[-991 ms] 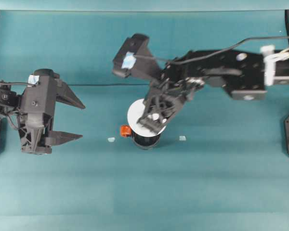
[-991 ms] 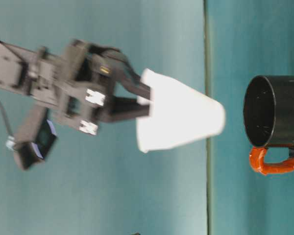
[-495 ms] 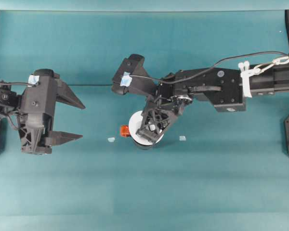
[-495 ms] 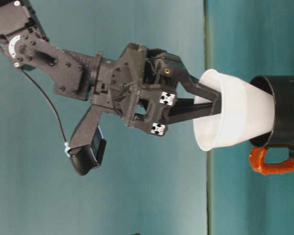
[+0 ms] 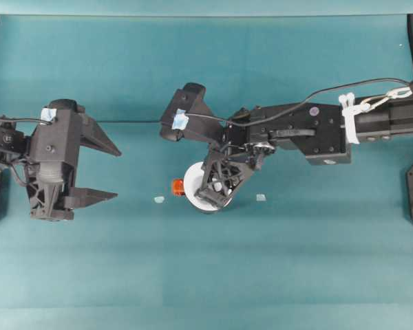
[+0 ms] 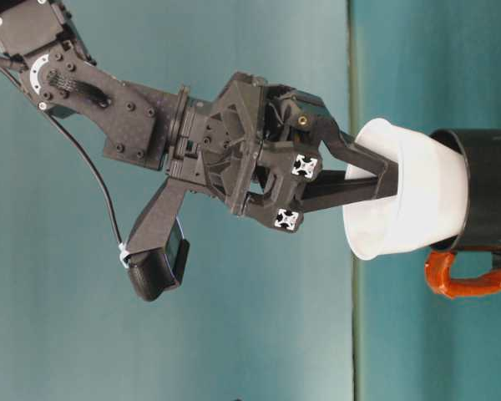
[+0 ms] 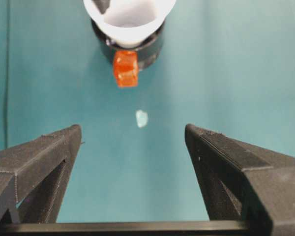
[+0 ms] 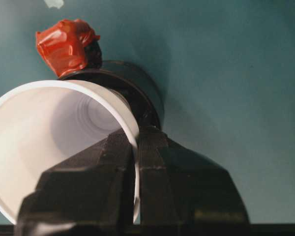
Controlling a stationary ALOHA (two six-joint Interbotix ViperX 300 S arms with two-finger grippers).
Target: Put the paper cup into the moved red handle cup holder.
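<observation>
White paper cup (image 6: 417,200), tapered, tilted, base sunk into black holder (image 6: 488,188) with orange-red handle (image 6: 463,276), rim wall pinched by right end effector (image 8: 136,162); left end effector (image 7: 132,142) spread, empty.

Readable text: none in any view.
Paper cup (image 6: 417,196): plain white wall, no print or logo.
Red handle cup holder (image 6: 491,188): glossy black side, no label to be seen.
Right arm (image 5: 310,130): bears a small pale round sticker and a blue tape patch on the wrist camera; any marks on them are too small to read.
Left gripper (image 5: 89,168): a blue tape patch on its housing, no legible writing.
</observation>
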